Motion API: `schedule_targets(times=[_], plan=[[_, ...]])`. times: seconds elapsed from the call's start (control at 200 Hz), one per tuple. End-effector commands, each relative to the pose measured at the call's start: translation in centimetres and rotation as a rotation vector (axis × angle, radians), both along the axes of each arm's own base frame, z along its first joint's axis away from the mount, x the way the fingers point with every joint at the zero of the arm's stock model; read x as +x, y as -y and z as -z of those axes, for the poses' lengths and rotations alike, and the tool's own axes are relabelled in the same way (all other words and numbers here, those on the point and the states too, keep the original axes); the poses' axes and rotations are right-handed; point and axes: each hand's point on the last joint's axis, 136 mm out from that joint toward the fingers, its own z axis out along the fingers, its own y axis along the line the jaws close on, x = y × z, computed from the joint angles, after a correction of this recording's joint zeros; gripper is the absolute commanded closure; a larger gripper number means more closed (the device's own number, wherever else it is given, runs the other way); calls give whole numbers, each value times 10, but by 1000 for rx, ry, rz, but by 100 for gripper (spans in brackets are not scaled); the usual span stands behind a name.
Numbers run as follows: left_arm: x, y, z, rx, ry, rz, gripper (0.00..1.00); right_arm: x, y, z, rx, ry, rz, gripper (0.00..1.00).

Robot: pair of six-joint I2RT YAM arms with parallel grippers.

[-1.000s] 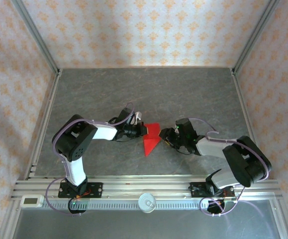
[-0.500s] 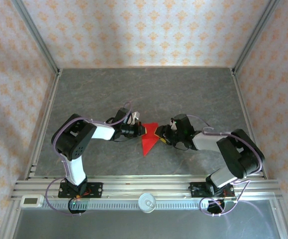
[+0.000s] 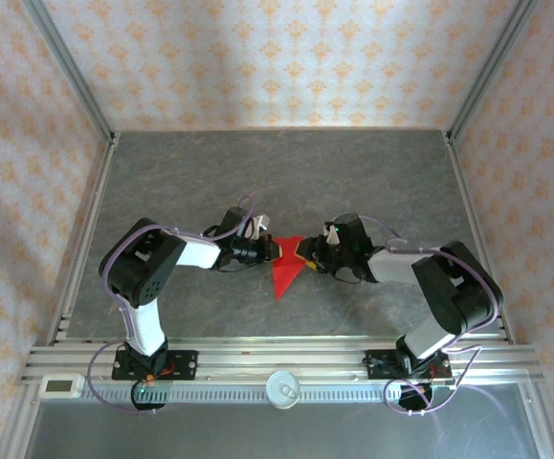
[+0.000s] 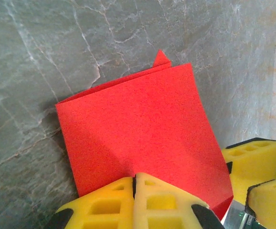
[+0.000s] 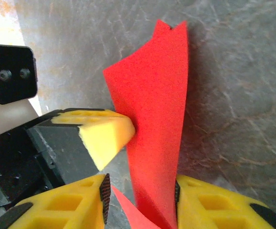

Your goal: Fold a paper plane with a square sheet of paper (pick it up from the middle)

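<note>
Top external view first: on the left, our left gripper [image 3: 275,251] reaches low over the grey table [image 3: 372,172] toward its middle. There the red sheet of paper [image 3: 284,273] lies, already folded into a pointed wedge with its tip toward the arm bases. Seen from the left wrist, the yellow pads [image 4: 114,188] are pressed together on the near edge of the sheet [image 4: 138,129], so we read that pincer as clenched on the paper (stacked layers and a small corner show at the far edge).

Moving right, our right gripper [image 3: 307,256] meets the sheet from the other side. In the right wrist view a raised flap [image 5: 157,119] stands between its jaws. The flap touches one pad and a gap shows before the other, so we judge this pincer released, straddling the flap rather than pinching it.

We take the step in hand to be another fold. To do it well, we would keep the left clamp firm as the anchor. We would pinch the flap close to its free edge, carry it over without tugging the sheet loose, and line up the edges before pressing the crease flat.
</note>
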Motion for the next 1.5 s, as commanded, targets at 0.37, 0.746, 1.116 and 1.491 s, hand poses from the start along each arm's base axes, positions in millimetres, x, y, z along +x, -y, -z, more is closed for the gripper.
schedule_targets(times=[0.37, 0.746, 1.116, 1.491], plan=[[-1, -5, 13, 24, 1, 32, 95, 24, -9, -1, -13, 57, -151, 63], [0, -4, 10, 17, 8, 37, 95, 22, -12, 12, -21, 20, -214, 76], [2, -5, 3, 15, 25, 38, 95, 25, -4, 19, -52, 5, -223, 85], [11, -16, -48, 1, 164, -49, 72, 29, 10, 2, -41, 23, -44, 100]])
